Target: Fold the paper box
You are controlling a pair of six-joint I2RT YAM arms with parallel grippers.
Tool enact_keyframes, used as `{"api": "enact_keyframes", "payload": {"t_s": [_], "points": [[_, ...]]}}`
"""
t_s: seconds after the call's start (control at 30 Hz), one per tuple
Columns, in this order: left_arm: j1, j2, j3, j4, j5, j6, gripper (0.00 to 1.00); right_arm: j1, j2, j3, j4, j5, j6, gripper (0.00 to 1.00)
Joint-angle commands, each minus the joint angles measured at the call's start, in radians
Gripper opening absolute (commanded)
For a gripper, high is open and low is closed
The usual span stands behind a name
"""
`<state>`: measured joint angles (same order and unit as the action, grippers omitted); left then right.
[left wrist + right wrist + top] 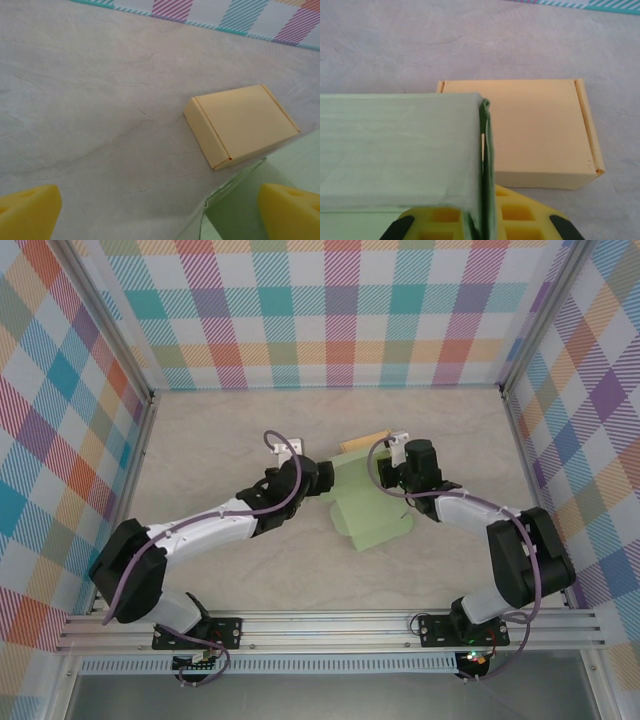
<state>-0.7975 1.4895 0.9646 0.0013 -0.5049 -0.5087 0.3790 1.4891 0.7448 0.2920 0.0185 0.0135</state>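
Mid-table, the right gripper [482,226] clamps a raised flap of the half-folded pale green paper box [368,512], whose long axis runs roughly near to far. The left gripper [160,215] hangs wide open at its left edge. Just beyond, a closed tan cardboard box [535,135] lies flat on the marbled tabletop [90,100].

The counter [210,435] lies open on the left, along the far side and in the near strip before the rail [330,625]. The middle is crowded: the green paper box [372,512] sits between the left arm [210,525] and right arm [480,515], the tan box [362,442] just behind it. Plaid walls [320,310] shut in three sides
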Motion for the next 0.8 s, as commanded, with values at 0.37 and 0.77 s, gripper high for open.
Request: {"api": "enact_keyframes", "payload": {"t_s": [0.37, 0.77], "points": [[-0.007, 0.131, 0.064, 0.115, 0.082, -0.026, 1.00, -0.017, -0.092, -0.074, 0.042, 0.022, -0.016, 0.00], [-0.067, 0.184, 0.019, 0.304, 0.139, -0.090, 1.00, -0.025, -0.124, -0.109, 0.074, 0.047, 0.000, 0.00]]}}
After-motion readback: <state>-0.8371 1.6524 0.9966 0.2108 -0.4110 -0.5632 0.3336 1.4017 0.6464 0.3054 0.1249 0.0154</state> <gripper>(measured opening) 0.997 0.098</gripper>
